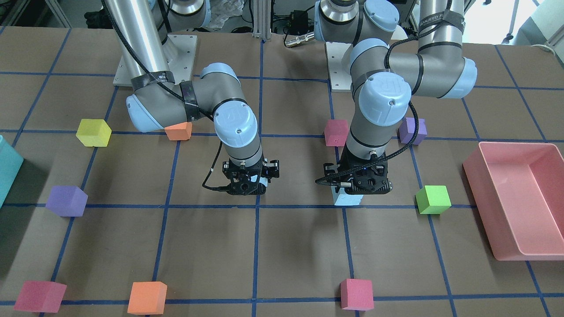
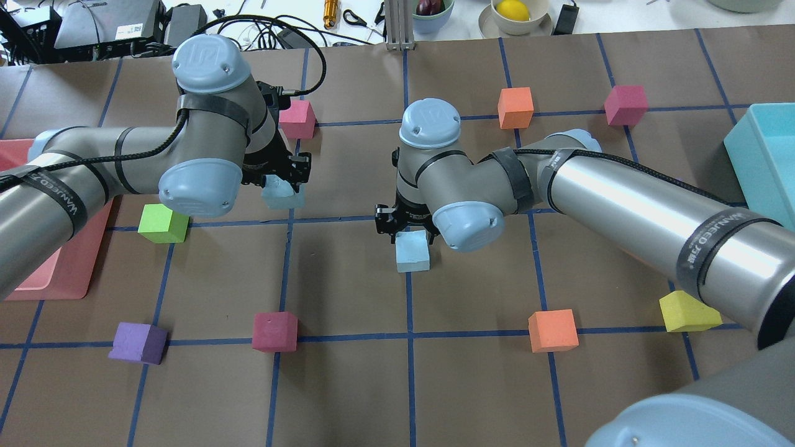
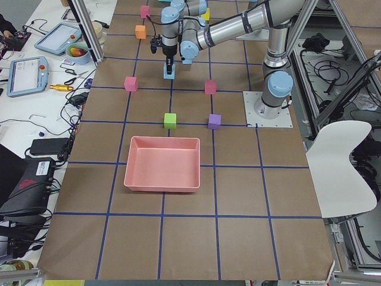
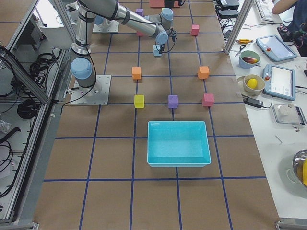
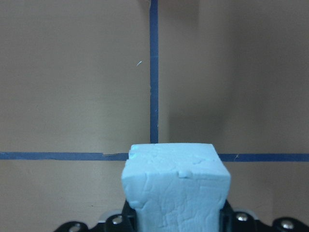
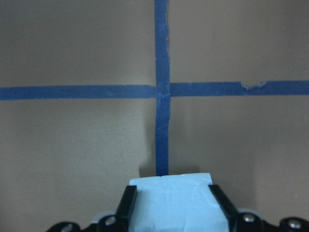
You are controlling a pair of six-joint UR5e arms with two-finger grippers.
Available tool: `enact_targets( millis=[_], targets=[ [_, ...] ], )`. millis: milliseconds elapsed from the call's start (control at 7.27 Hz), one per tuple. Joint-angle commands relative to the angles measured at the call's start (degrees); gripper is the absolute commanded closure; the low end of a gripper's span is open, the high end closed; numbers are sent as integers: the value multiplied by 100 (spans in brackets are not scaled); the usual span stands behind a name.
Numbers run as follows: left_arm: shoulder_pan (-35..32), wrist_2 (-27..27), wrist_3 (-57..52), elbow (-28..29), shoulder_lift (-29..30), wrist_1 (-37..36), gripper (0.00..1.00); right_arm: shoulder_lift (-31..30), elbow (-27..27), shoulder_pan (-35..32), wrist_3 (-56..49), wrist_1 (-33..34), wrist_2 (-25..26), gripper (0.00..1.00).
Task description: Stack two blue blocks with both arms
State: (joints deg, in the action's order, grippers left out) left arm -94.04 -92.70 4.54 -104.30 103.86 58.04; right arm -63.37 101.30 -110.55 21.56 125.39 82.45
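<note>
There are two pale blue blocks, one in each gripper, and one of them is held above the brown table. My left gripper point(image 2: 281, 180) is shut on one blue block point(image 2: 283, 196), which fills the bottom of the left wrist view point(image 5: 176, 188); in the front view the gripper point(image 1: 359, 187) stands over that block point(image 1: 348, 199). My right gripper point(image 2: 410, 228) is opening around the other blue block point(image 2: 412, 252); in the right wrist view its fingers point(image 6: 128, 205) are at the block's point(image 6: 169, 203) sides just above a tape crossing. The block in my left gripper is off the table; I cannot tell whether the other one is. The blocks are about one grid square apart.
A green cube point(image 1: 433, 199), a pink cube point(image 1: 336, 132) and a purple cube point(image 1: 413, 130) lie around my left gripper. An orange cube point(image 1: 178, 130) sits behind my right arm. A pink tray point(image 1: 511, 211) and a teal bin point(image 1: 6, 167) stand at the table ends.
</note>
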Motion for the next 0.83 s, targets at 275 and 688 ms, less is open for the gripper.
enact_targets(
  millis=[275, 688],
  targets=[
    [-175, 24, 352, -11, -260, 295, 100, -104, -600, 243, 157, -389, 130, 0],
    [-886, 138, 1136, -143, -225, 252, 100, -955, -1243, 1384, -1141, -1885, 271, 0]
  ],
)
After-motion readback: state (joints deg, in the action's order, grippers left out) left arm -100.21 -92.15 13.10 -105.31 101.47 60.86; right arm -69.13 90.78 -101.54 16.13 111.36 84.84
